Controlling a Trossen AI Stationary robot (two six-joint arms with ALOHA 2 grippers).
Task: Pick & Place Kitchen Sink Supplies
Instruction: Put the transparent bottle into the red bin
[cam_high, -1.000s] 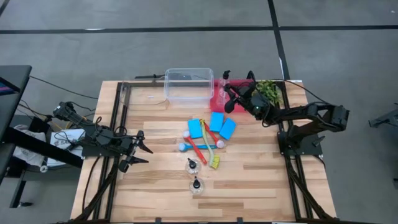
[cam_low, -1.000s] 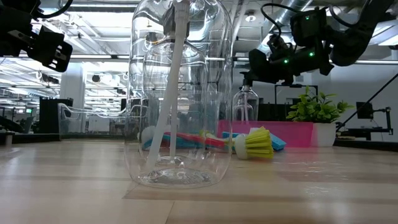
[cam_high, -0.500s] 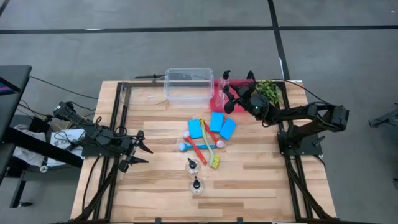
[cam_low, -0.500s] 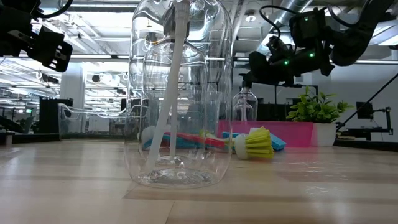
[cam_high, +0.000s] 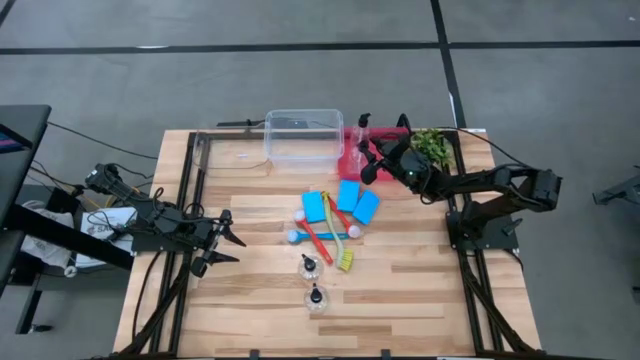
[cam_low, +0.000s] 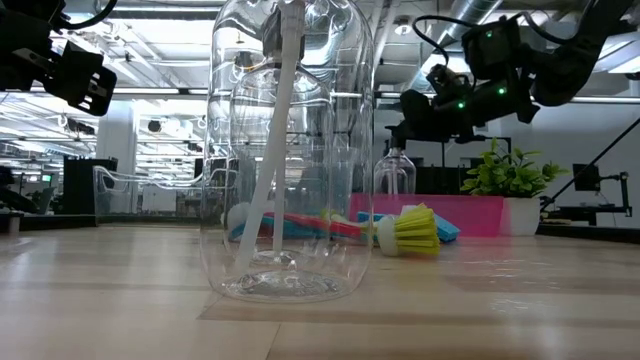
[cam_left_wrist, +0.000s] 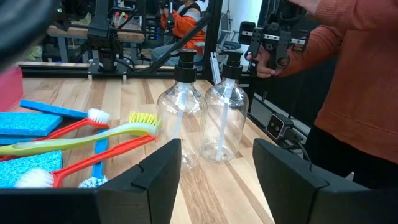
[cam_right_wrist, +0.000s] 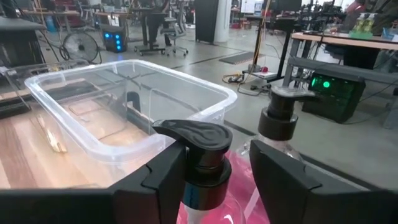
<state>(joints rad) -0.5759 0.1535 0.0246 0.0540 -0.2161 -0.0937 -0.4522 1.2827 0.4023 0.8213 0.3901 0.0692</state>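
Two clear bottles with black pump tops stand in the red tray (cam_high: 350, 165) at the table's far side. The nearer one's pump top (cam_right_wrist: 202, 146) sits between the fingers of my open right gripper (cam_right_wrist: 217, 183), which points level; the other bottle (cam_right_wrist: 283, 118) stands just behind. Two more bottles (cam_high: 309, 266) (cam_high: 317, 298) stand on the table's middle. Blue sponges (cam_high: 316, 206) (cam_high: 348, 195) (cam_high: 367, 205) and red (cam_high: 318, 242), blue and yellow-green (cam_high: 343, 255) brushes lie between them and the tray. My left gripper (cam_high: 225, 250) waits open at the table's left side.
A clear plastic tub (cam_high: 303, 135) stands beside the tray toward the table's left. A small green plant (cam_high: 430, 145) stands at the far right corner. A person in an orange sleeve (cam_left_wrist: 348, 81) is beyond the table's near edge. The table's near-left boards (cam_high: 240, 310) are bare.
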